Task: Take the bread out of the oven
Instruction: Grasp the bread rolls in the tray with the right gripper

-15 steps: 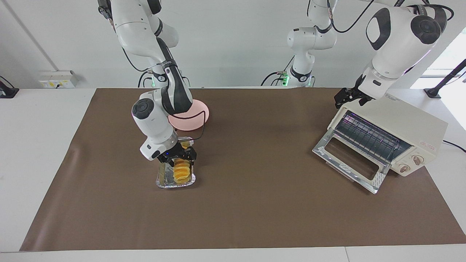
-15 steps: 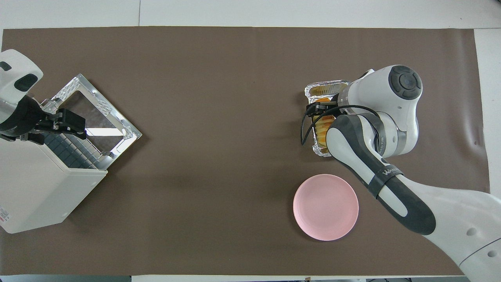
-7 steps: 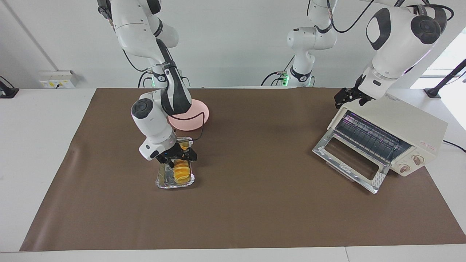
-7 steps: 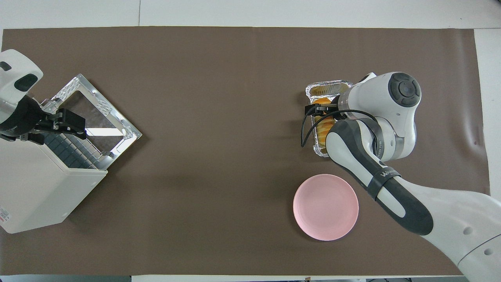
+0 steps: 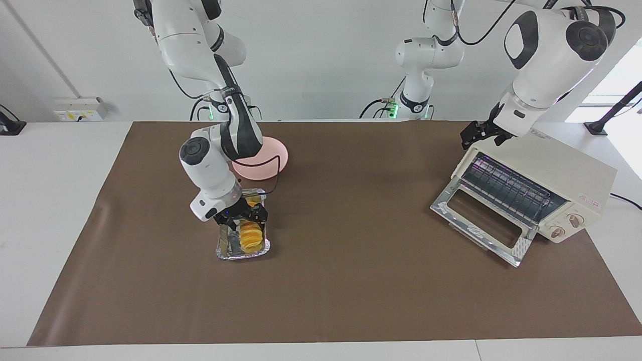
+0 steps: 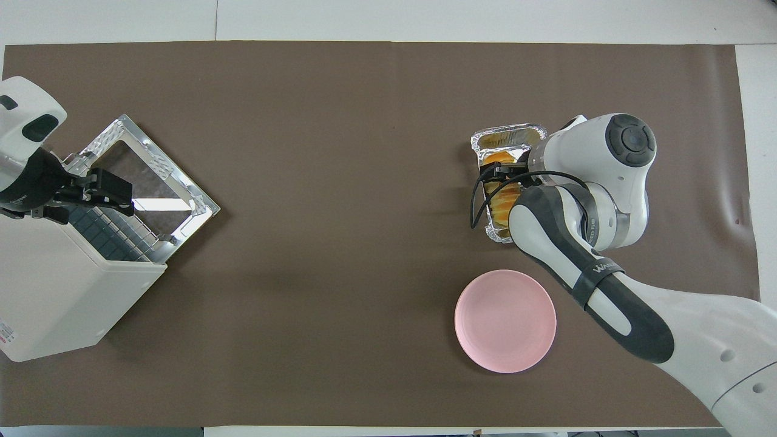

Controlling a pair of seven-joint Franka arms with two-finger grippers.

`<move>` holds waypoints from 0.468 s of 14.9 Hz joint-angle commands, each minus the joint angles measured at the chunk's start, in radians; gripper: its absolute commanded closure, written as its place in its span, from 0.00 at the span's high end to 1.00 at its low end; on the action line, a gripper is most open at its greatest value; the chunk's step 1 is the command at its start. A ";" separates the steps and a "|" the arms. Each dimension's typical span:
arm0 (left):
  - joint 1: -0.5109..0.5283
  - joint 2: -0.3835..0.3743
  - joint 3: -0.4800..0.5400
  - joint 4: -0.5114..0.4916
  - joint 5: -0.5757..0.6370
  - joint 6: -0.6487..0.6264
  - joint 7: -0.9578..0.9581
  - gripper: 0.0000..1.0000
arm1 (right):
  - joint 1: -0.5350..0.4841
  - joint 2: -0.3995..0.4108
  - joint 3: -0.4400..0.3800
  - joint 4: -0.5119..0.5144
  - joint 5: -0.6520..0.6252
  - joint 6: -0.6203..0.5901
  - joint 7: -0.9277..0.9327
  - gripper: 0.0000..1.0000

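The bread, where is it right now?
The bread lies in a foil tray toward the right arm's end of the table, farther from the robots than the pink plate, under the right gripper.

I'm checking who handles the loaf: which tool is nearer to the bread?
Right. The right tool is down at the bread in the foil tray; the left tool waits over the oven.

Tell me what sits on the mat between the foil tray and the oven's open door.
Nothing: between the foil tray and the oven door lies only bare brown mat, plain in the overhead view.
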 commanded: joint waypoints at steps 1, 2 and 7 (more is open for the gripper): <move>0.003 -0.030 -0.002 -0.031 0.018 0.019 0.002 1.00 | -0.014 -0.012 0.008 -0.022 -0.016 0.010 0.000 0.84; 0.003 -0.030 -0.002 -0.033 0.017 0.019 0.002 1.00 | -0.014 -0.012 0.008 -0.022 -0.016 0.007 -0.002 0.67; 0.003 -0.030 -0.002 -0.033 0.018 0.019 0.002 1.00 | -0.020 -0.023 0.008 -0.006 -0.016 -0.037 0.001 0.00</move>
